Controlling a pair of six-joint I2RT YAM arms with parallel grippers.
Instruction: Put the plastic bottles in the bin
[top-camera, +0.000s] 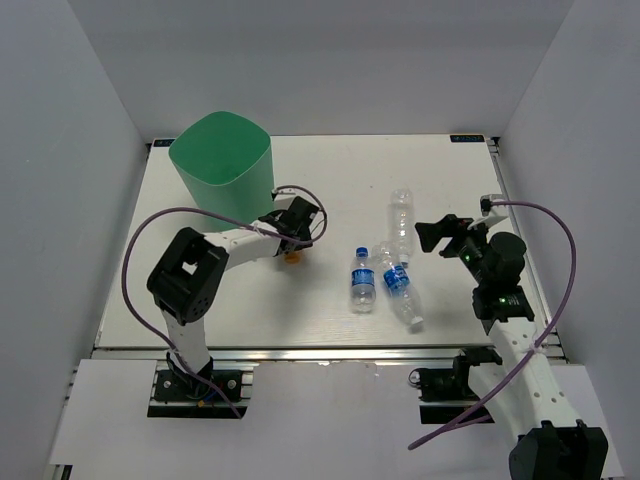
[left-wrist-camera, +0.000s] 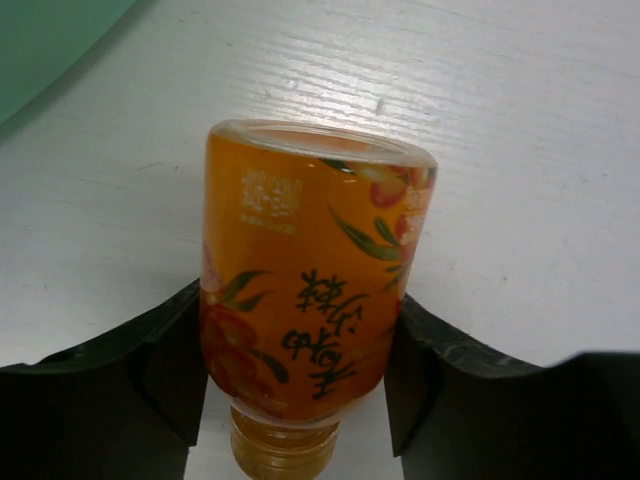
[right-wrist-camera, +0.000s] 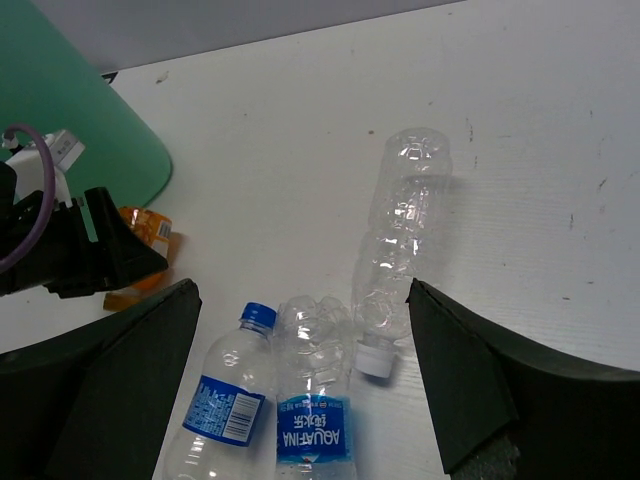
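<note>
One orange bottle (left-wrist-camera: 310, 300) snug between both left fingers (left-wrist-camera: 165, 385)

Overhead camera looks down from behind the arm bases (top-camera: 200, 385) over the whole white table (top-camera: 450, 170); left wrist camera sits close on the orange labelled plastic bottle (left-wrist-camera: 310, 300); right wrist camera looks from farther back, sharing that bottle and the mint-green plastic bin (right-wrist-camera: 70, 130) with overhead
</note>
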